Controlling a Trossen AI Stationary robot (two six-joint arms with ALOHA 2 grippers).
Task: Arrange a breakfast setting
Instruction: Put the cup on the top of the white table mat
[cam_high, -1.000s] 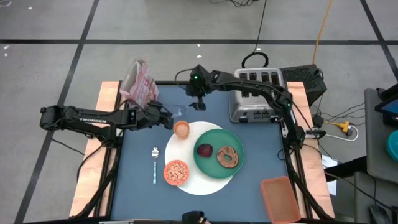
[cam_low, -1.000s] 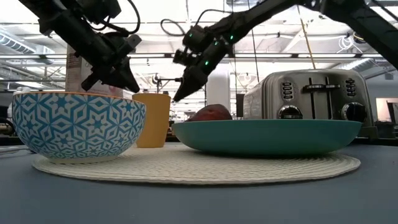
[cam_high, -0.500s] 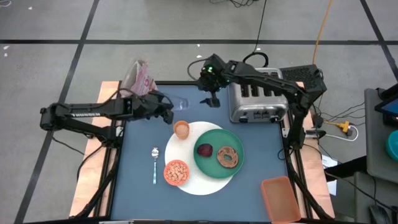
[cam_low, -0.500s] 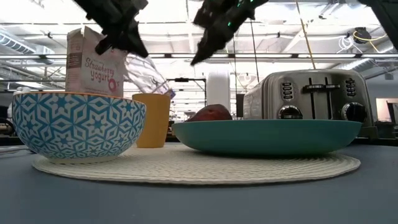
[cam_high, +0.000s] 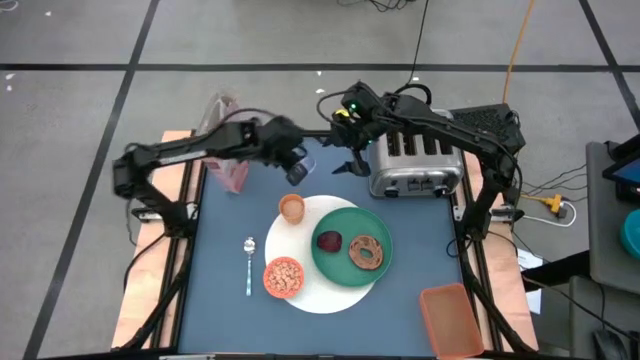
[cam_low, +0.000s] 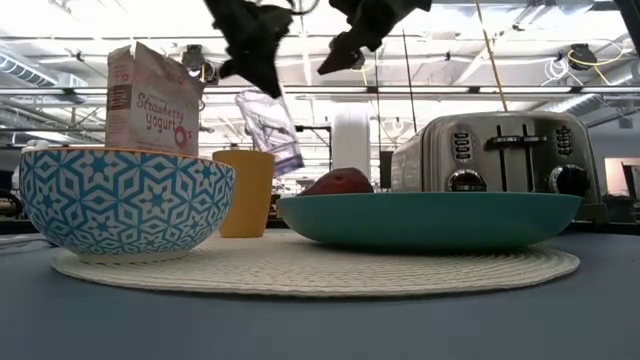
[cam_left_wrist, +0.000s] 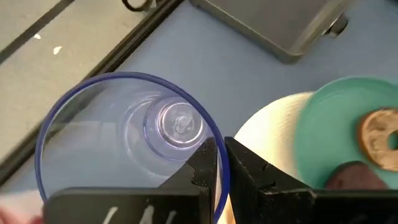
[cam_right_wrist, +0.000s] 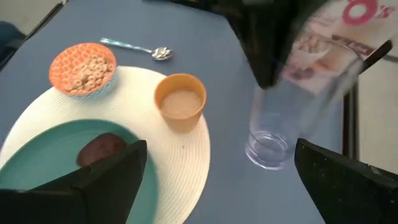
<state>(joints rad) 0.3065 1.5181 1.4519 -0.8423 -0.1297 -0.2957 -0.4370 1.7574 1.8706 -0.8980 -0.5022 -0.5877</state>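
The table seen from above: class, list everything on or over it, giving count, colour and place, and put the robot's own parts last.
Placemat: one, white, round, table centre.
Plate: one, green, on the placemat's right half.
Bagel: one, brown, on the plate.
Fruit: one, dark red, on the plate beside the bagel.
Bowl: one, orange inside, holding cereal, on the placemat's left edge.
Cup: one, orange, at the placemat's far left edge.
Spoon: one, metal, left of the bowl.
Glass: one, clear, held tilted above the table.
Carton: one, pink, far left corner.
Toaster: one, silver, far right.
Tray: one, orange, near right corner.
Left gripper: shut on the glass.
Right gripper: open, beside the toaster.
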